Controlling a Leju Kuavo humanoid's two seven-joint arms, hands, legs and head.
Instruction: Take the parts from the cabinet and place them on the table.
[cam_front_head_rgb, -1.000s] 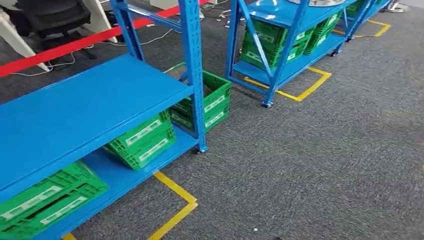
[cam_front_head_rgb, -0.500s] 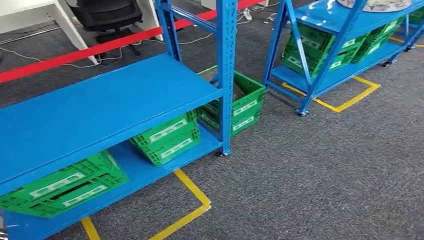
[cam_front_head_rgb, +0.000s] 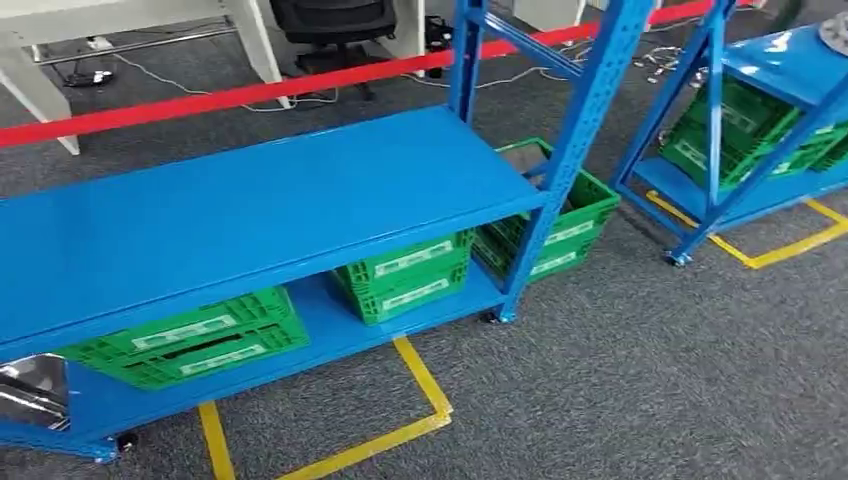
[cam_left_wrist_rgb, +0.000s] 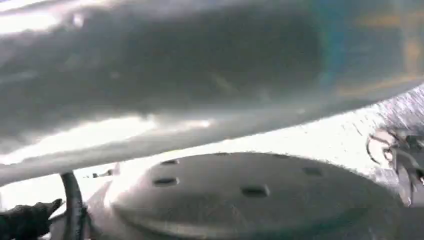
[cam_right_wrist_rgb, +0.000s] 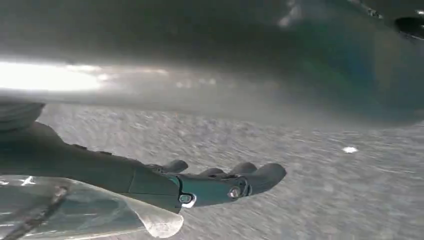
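Grey and dark, my right hand lies flat and level in its wrist view, its fingers stretched straight out side by side over blurred carpet. A sheet of clear film sits under the palm, behind the fingertips. I cannot tell whether the thumb is pinching it or whether the hand holds nothing.

Of my left hand I get one dark fingertip at the frame's edge, so I cannot judge its grip. Just beyond that fingertip sits a round grey disc with a ring of small holes, likely one of the parts. I cannot tell whether the fingertip touches it. A broad smeared silver surface crosses the frame past the disc, too blurred to name.

In the head view a shiny silver piece is cut off at the edge, low by the blue rack; what it is I cannot make out.

The rack's wide middle shelf is bare metal, and green crates sit on the shelf below. A second rack stands well apart. The carpet is speckled grey, marked with yellow tape. A red band runs behind the rack, with a white desk and a black chair beyond.
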